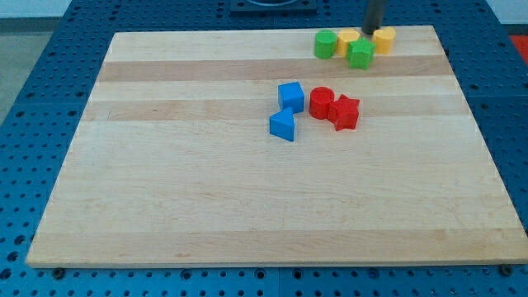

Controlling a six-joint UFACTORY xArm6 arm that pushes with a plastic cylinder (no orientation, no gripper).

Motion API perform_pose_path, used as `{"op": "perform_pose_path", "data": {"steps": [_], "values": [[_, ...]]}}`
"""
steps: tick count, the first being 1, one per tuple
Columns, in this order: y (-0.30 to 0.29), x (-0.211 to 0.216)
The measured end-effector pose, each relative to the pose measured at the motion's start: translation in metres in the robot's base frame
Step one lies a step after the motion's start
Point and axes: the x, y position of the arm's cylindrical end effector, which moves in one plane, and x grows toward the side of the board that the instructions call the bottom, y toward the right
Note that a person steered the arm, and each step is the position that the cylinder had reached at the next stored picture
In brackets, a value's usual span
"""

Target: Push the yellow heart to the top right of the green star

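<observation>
The green star (360,54) lies near the top right of the wooden board (206,206). A yellow block (384,39) sits just to its upper right, and a second yellow block (347,39) touches its upper left. The right one of the two is the heart. My dark rod comes down from the view's top. My tip (368,33) ends between the two yellow blocks, just above the green star.
A rounded green block (326,44) sits left of the yellow pair. Mid-board lie a blue block (290,96), a blue triangle (282,125), a red cylinder (321,101) and a red star (345,112). The board's top edge runs close behind the yellow blocks.
</observation>
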Motion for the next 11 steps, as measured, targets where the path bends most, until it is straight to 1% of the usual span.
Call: {"op": "perform_pose_path", "data": {"steps": [1, 2, 4, 6, 9, 10, 11], "values": [[0.041, 0.0], [0.042, 0.0], [0.022, 0.019], [0.016, 0.019], [-0.009, 0.02], [-0.009, 0.014], [-0.03, -0.006]]}}
